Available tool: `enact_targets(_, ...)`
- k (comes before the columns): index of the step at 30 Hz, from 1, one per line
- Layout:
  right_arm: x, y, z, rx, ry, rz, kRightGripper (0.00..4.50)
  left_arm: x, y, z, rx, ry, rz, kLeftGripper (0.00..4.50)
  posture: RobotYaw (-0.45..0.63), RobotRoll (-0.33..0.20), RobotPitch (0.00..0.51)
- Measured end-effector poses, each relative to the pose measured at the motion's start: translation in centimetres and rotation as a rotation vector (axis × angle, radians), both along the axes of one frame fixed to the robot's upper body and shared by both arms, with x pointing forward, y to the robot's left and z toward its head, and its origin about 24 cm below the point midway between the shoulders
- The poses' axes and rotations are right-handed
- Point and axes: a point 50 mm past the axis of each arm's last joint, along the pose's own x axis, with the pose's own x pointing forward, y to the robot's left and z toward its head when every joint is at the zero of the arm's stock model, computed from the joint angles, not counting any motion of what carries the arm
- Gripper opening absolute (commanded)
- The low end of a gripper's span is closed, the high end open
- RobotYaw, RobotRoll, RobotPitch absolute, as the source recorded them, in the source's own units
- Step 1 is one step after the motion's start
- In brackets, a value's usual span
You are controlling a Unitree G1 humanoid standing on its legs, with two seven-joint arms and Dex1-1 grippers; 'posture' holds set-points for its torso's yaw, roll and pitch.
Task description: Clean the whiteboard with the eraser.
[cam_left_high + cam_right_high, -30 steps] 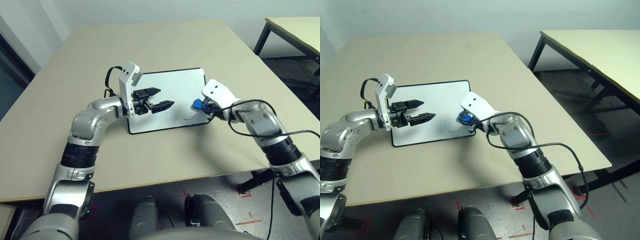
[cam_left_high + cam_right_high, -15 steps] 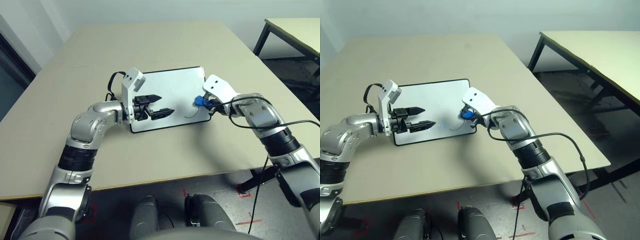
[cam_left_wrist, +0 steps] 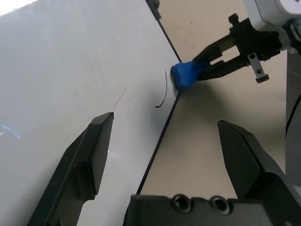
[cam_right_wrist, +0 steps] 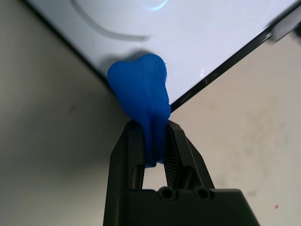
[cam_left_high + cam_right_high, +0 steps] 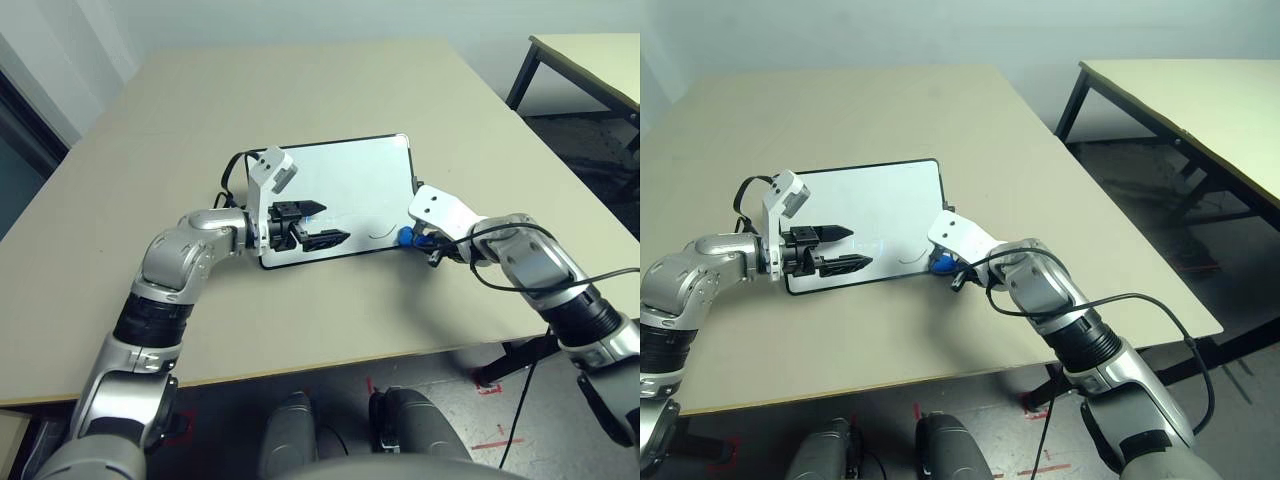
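Blue eraser held at the whiteboard's near right corner

At the near right corner of the white, black-framed rectangular whiteboard (image 5: pixel 355 180), the soft blue eraser block (image 4: pixel 141 87) is pinched between the nearly closed black fingers of the right claw (image 4: pixel 153 134). A dark curved pen stroke (image 3: pixel 165 89) is left just beside it. If the next wipe is begun this close to the rim, the eraser could be caught on the frame or slipped off the board; by a hard push the board could be slid over the beige tabletop (image 5: pixel 300 320). Over the left part, the left claw (image 3: pixel 165 123) is spread wide and empty, and a long wipe leftward could be blocked by it. Farther left, faint blue marks (image 3: pixel 10 131) remain.
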Motion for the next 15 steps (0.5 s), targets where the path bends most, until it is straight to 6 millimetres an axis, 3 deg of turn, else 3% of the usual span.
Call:
enact_targets(4,0.8,0.1,2.3,0.02,-0.086,-0.017,0.57,-0.2,-0.3,-0.4,0.009,0.015,-0.018,4.5,-0.05,0.0,0.082)
enact_targets(15,-0.6,0.6,1.0,-0.009,-0.016,0.027,0.56,-0.2,-0.3,-0.5,0.009,0.018,-0.021,4.5,-0.05,0.0,0.085)
